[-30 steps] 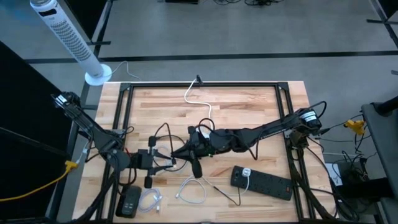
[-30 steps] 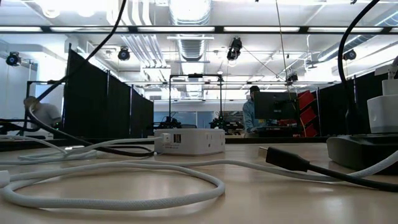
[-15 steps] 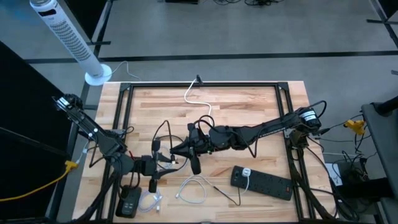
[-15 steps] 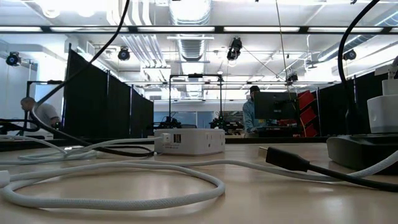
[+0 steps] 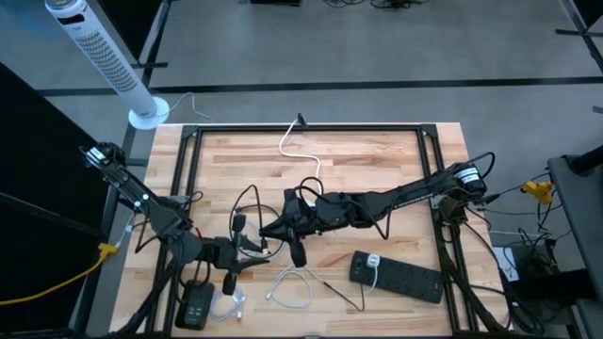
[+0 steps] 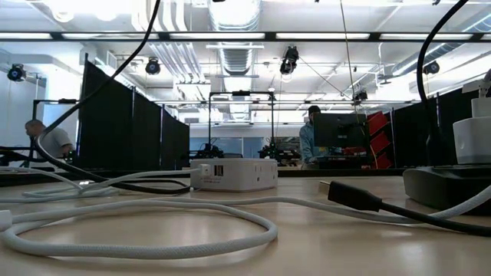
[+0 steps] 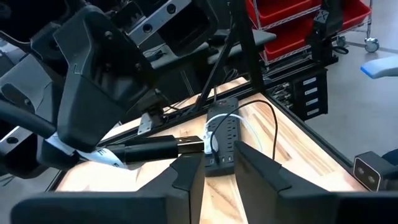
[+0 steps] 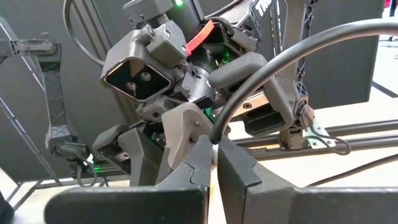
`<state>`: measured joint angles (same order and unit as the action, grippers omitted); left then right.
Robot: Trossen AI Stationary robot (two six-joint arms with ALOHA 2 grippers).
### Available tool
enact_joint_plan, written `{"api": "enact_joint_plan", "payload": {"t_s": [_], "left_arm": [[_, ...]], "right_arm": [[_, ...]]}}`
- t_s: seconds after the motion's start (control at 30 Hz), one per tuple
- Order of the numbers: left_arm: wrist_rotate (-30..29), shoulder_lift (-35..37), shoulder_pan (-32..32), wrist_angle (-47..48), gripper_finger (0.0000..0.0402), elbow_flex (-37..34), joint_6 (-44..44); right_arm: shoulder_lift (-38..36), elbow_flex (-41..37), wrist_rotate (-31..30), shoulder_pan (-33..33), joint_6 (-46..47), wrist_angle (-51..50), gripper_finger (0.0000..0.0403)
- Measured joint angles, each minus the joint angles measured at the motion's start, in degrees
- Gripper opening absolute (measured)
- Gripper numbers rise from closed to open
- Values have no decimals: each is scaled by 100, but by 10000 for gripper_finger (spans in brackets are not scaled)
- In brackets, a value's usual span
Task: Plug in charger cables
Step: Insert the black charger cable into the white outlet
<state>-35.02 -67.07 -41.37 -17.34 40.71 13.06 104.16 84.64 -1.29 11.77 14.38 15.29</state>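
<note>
Over the last second my left gripper [image 5: 247, 247] has slid toward the table's near edge, and it now sits nearly nose to nose with my right gripper [image 5: 268, 229], which has barely shifted. That reads to me as a handover or a mating of two cable ends in mid-air, not yet a plug going into a socket. The right gripper is clenched on a black charger cable [image 8: 280, 68], pinched just where the cable meets the fingertips; its plug end [image 7: 163, 147] points at my left fingers. The left jaws look parted with nothing between them, though from above I can't be sure. The white charger cable [image 5: 294, 285] lies coiled at about 6 o'clock from the grippers, the power strip [image 5: 396, 276] at about 4 o'clock and well apart, the white socket cube [image 6: 234, 174] near the right gripper. Open room lies toward 12 o'clock; the table's near edge [image 5: 311, 331] at 6 o'clock is close and cluttered.
</note>
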Motion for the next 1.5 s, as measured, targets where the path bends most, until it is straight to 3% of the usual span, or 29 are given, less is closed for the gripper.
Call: {"api": "enact_joint_plan", "payload": {"t_s": [0.27,0.47,0.53,0.77,0.97,1.13,1.23,1.3,1.4,1.5], "left_arm": [[70,30,-25,545,63,7,-390],[274,403,-24,2819,63,9,-2369],[303,546,-48,3103,63,9,-2891],[277,760,-110,2698,63,9,-2751],[268,718,-166,2661,63,9,-2718],[-480,580,-63,2669,63,3,-2415],[-1141,517,203,2666,63,-108,-2525],[-1216,502,520,2613,63,-233,-2722],[-787,489,1154,2056,63,-593,-2785],[416,452,1990,1026,63,-1035,-2502]], "right_arm": [[0,-2,-31,26,-494,-49,1],[0,-7,-42,172,-2530,-1328,0],[75,-24,-168,232,-3228,-1898,0],[828,-128,-335,350,-5585,-2807,0],[1254,-129,-343,353,-6842,-2865,0],[1420,-127,-428,345,-7892,-2882,0],[1495,-96,-408,242,-8006,-3031,0],[1549,-57,-436,165,-8095,-3273,0],[1634,-55,-490,135,-8288,-3360,0],[1681,-55,-611,160,-8586,-3342,0]]}}
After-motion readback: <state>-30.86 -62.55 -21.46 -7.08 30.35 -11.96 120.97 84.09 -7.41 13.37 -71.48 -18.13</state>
